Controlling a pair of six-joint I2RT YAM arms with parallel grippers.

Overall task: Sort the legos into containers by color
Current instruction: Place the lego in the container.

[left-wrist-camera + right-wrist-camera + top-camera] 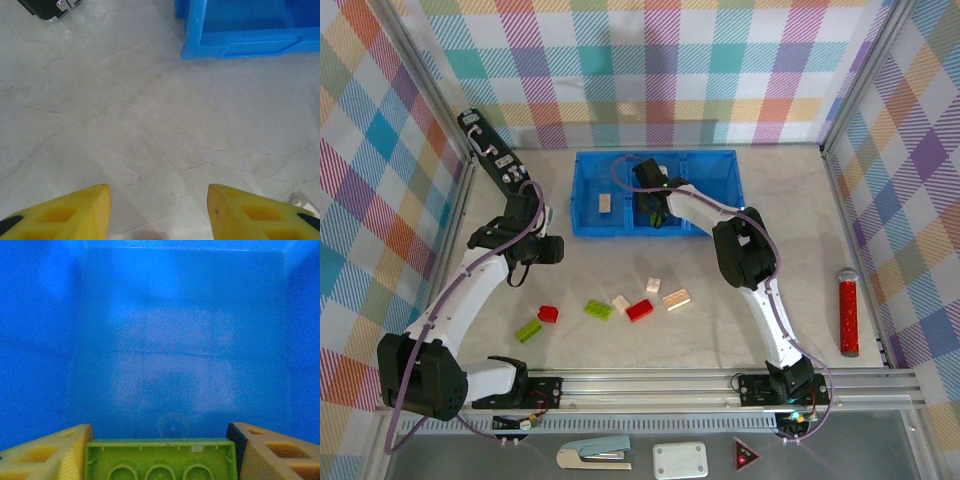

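The blue tray (720, 192) of three containers stands at the back centre of the table. My right gripper (656, 212) reaches down into the middle container, shut on a lime green lego (160, 460) held underside up between its fingers (60, 452) above the bare blue floor (170, 365). A cream lego (605, 203) lies in the left container. My left gripper (558, 250) hovers open over bare table left of the tray (240, 42), nothing between its fingers (75, 212). Several loose legos lie in front: red (549, 314), green (529, 330), green (598, 309), red (640, 310), cream (677, 298), cream, cream.
A black device (490, 155) lies at the back left, near the left arm. A red cylinder (847, 310) lies at the right edge. Beyond the front rail (650, 382) sit a stapler (595, 455), a white box (680, 460) and a red triangle sign (745, 455).
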